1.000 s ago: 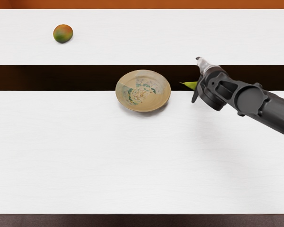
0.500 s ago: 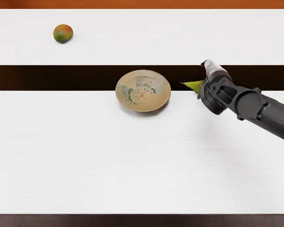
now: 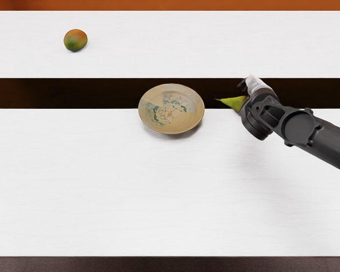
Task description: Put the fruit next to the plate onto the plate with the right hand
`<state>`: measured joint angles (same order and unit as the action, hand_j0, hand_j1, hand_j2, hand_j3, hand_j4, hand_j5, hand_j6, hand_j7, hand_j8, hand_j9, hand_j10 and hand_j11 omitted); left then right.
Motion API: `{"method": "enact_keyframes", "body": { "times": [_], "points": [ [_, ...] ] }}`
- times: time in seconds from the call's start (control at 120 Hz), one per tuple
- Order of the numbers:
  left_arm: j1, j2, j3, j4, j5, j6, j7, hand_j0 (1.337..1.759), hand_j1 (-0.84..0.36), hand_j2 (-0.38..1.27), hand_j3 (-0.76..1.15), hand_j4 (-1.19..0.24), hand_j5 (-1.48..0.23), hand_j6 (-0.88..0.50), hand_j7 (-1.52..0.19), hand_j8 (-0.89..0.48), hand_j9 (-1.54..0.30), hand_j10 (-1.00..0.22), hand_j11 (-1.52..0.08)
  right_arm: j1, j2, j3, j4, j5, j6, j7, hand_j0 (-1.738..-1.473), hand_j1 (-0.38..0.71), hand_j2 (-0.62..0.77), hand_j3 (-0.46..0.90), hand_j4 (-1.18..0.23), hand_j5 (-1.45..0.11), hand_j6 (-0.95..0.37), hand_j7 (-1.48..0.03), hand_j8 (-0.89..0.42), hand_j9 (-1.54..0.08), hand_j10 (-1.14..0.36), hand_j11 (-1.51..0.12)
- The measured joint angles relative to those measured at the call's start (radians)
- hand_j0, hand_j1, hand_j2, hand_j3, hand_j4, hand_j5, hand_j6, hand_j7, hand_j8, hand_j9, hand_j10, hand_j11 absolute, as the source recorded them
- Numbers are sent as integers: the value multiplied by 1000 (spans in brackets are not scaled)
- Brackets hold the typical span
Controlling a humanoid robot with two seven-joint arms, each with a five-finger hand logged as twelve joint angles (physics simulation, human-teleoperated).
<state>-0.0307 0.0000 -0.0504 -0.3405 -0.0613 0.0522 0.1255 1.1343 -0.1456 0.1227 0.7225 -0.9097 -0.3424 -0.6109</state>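
The yellow-green pointed fruit (image 3: 231, 103) lies just to the right of the round beige ceramic plate with a blue-green pattern (image 3: 171, 109), at the far edge of the near white tabletop (image 3: 158, 187), where that surface meets a dark gap. Only the fruit's tapered left tip shows. The rest is covered by the right robot hand (image 3: 252, 96), which sits directly at the fruit's right end. The fruit and plate are near each other but do not touch, and nothing lies on the plate.

The dark grey right arm (image 3: 311, 133) comes in from the right edge of the view and slopes up and to the left across the near tabletop. Its rounded wrist housing is turned towards the camera and hides most of the robot hand. A pale grey part of the hand sticks up above the wrist, over the dark gap. Whether the robot hand is clamped on the fruit or apart from it cannot be told.

A small round orange-and-green fruit (image 3: 75, 40) rests well apart, on the far white surface at upper left.
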Motion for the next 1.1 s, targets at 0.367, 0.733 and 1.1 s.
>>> {"method": "enact_keyframes", "body": {
  "times": [0.367,0.733,1.1],
  "points": [
    [0,0,0,0,0,0,0,1658,349,0,0,0,0,0,0,0,0,0,0,-2,-1,0,0,-2,2,0,-1656,244,66,0,-534,-692,-418,-692,-411,-692,-534,-691],
    [1,0,0,0,0,0,0,1658,349,0,0,0,0,0,0,0,0,0,0,-11,1,3,-1,-10,1,0,-1650,274,101,-1,-614,-749,-368,-785,-354,-780,-609,-776],
    [2,0,1,0,0,0,0,1658,349,0,0,0,0,0,0,0,0,0,0,-12,3,3,-2,-11,0,0,-1649,234,166,-2,-673,-801,-410,-860,-409,-851,-690,-852]
  ]
}}
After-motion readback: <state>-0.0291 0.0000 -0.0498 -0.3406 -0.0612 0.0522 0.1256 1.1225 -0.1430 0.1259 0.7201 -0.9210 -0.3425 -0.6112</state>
